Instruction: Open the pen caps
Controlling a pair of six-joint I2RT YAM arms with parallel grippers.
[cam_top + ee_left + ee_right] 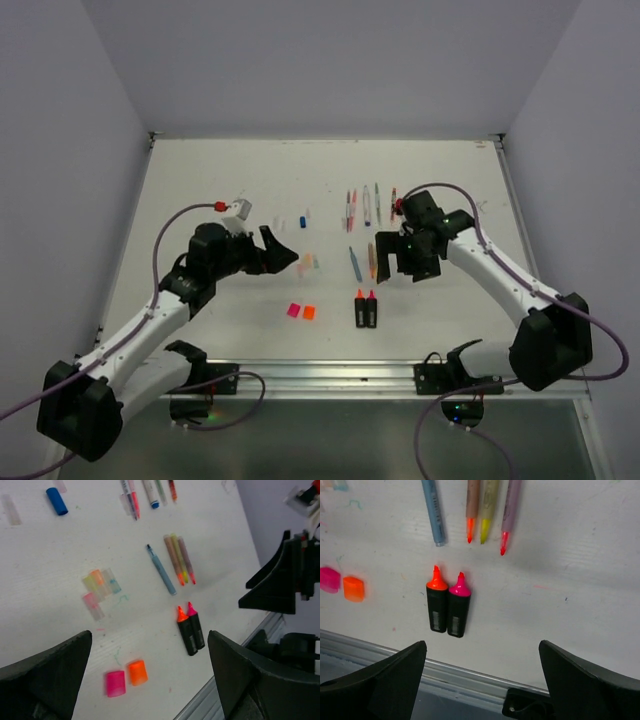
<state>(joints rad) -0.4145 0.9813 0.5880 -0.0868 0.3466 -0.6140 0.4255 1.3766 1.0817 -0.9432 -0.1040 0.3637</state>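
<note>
A pink cap (293, 310) and an orange cap (309, 312) lie loose near the table's front, left of two uncapped black highlighters (366, 310). Several pale translucent caps (308, 262) lie mid-table, with a blue cap (303, 222) behind them. My left gripper (280, 255) is open and empty, hovering over the table; its wrist view shows the pink cap (115, 683) and orange cap (137, 672) between its fingers. My right gripper (400, 258) is open and empty above the highlighters (447, 607); the orange cap (354, 588) shows at the left of its view.
Uncapped thin pens (372, 262) and a blue pen (355, 263) lie mid-table beside the right gripper. More pens (365, 205) lie in a row at the back. A metal rail (330, 375) runs along the table's near edge.
</note>
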